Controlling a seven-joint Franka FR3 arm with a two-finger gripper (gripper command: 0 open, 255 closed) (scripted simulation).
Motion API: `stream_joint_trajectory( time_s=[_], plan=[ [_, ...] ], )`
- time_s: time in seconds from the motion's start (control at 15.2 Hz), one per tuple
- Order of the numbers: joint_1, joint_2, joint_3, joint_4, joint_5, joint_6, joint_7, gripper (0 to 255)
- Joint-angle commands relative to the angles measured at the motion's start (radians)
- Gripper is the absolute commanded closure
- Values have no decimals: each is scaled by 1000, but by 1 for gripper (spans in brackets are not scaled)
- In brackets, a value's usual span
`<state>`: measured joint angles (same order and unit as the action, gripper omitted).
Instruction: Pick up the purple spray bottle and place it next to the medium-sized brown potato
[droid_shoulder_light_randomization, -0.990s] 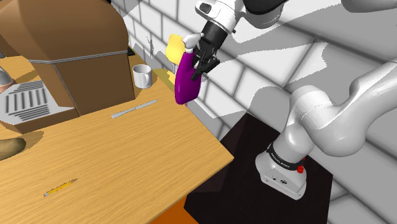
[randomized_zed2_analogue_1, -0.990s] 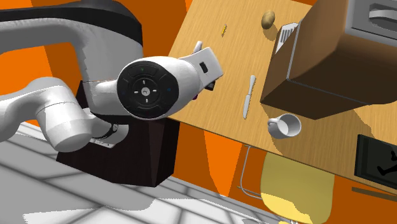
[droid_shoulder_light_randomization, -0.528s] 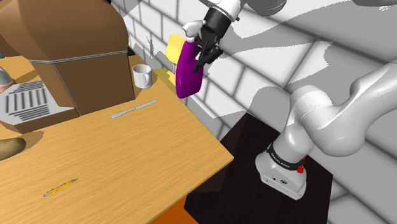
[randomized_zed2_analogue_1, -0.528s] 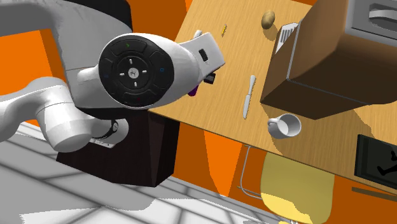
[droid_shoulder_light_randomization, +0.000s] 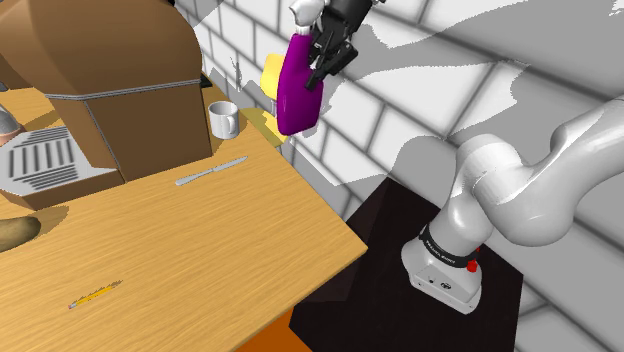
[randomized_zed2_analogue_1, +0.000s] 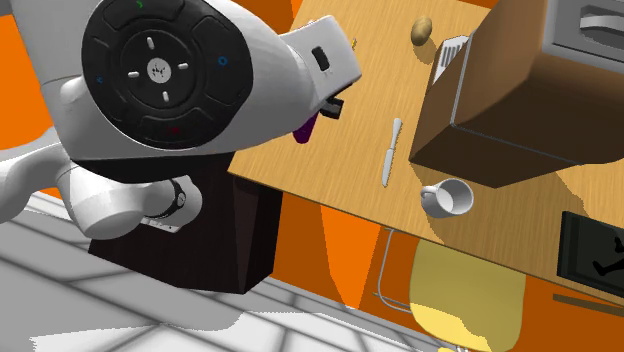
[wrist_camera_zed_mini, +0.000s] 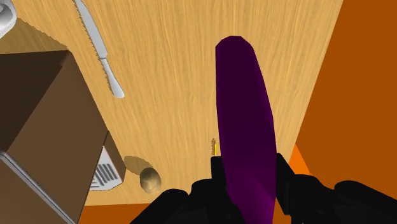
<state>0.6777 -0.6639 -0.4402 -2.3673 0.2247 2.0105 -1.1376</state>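
Black two-finger end effector (droid_shoulder_light_randomization: 320, 66) is clamped on the glossy purple spray bottle (droid_shoulder_light_randomization: 297, 95), one finger pressed to each side of the body just below its white trigger head. The bottle hangs upright and a little tilted in mid-air. In the shoulder view it is high above the corner of the light wooden table (droid_shoulder_light_randomization: 210, 250) where the small white mug (droid_shoulder_light_randomization: 223, 120) stands.

Over the last second the arm has carried the bottle steadily upward: it was lower and closer to the table corner, and now it is near that view's top edge. In the second exterior view the arm's round dark joint cap has swung up and looms larger.

I judge that the lift is finished and the bottle is clear of everything on the table, so the carry can begin. The medium brown potato (wrist_camera_zed_mini: 149, 179) lies well apart from the bottle, just beside the big brown box-shaped appliance (droid_shoulder_light_randomization: 110, 80) and its grey slotted tray. The silver table knife (droid_shoulder_light_randomization: 211, 171) lies between, and the yellow pencil (droid_shoulder_light_randomization: 95, 294) is nearer the potato's end. The path should stay high and come down on bare wood beside the potato.
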Motion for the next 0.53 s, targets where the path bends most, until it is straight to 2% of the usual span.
stream_joint_trajectory(
  time_s=[0.0, 0.4, 0.46],
  plan=[
    [-2, -7, -2, 30, 1, -22, 7, 255],
    [2, 2, 7, 109, 1, -89, 33, 255],
    [14, 29, 10, 111, 12, -63, 34, 255]
  ],
)
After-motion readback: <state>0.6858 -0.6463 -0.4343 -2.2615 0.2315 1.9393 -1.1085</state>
